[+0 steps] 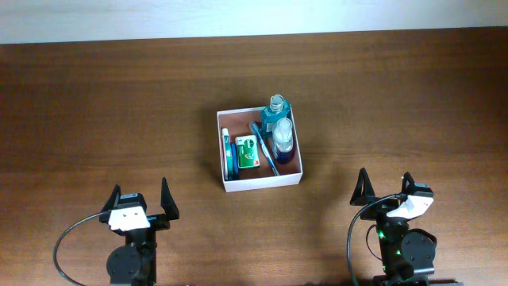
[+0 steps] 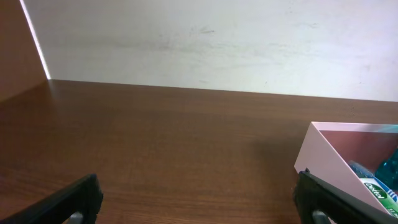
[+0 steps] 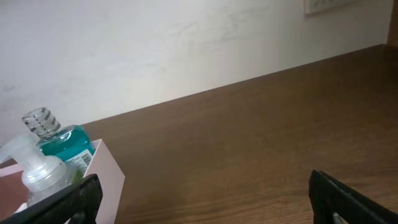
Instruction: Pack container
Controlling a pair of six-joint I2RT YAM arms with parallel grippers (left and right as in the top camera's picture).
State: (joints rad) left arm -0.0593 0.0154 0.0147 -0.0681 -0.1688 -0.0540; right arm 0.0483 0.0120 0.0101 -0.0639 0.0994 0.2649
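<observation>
Since the toiletries (image 1: pixel 282 139) sit packed in the container (image 1: pixel 262 184), the left gripper (image 1: pixel 140 191) and right gripper (image 1: pixel 385 179) hang back, fingers spread, empty.

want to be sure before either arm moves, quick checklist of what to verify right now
1. Left gripper open and empty: ok.
2. Right gripper open and empty: ok.
3. Container upright between the arms, apart from both: ok.
4. Green packet lying inside the container: ok.
5. Teal bottle fully within the walls: cannot tell; its cap shows at the far rim.
</observation>
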